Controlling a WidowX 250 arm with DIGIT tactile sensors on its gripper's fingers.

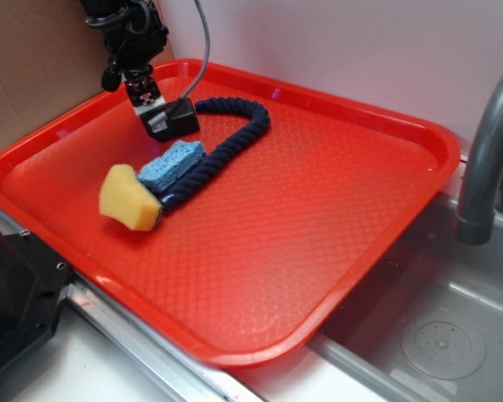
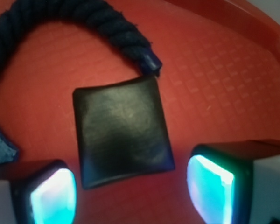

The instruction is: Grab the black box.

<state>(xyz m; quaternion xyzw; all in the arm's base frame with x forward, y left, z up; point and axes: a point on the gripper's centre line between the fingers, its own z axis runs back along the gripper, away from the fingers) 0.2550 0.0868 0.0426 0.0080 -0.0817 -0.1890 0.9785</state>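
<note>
Exterior view, left to right. At the upper left of the frame the black robot gripper (image 1: 155, 113) hangs over the far left part of the red textured plastic tray (image 1: 318, 209), directly at the small glossy black rectangular box (image 1: 178, 117). Below it lie a yellow foam sponge wedge (image 1: 131, 198) and a blue flat sponge piece (image 1: 171, 164), which appear to touch each other. A dark navy braided rope (image 1: 226, 138) curves from beside the box round toward the sponges. A grey metal faucet (image 1: 486, 159) stands at the right edge, over a steel sink basin (image 1: 436, 335).

Wrist view, left to right. One cyan-lit finger pad (image 2: 53, 198) sits at the lower left, the other at the lower right. The jaws stand spread, with the box's lower edge between them and nothing pinched. The box occupies the frame centre, lying flat on the tray, skewed slightly to the pads. One rope end is just beside its upper right corner; contact cannot be confirmed.

Assessment: the approach step is in hand; the grasp is not yet made. The next move probably calls for a further descent, centring over the box, then closing across its width while keeping clear of the rope.

The box is smooth, rounded at the corners, faintly reflective, likely slippery.
</note>
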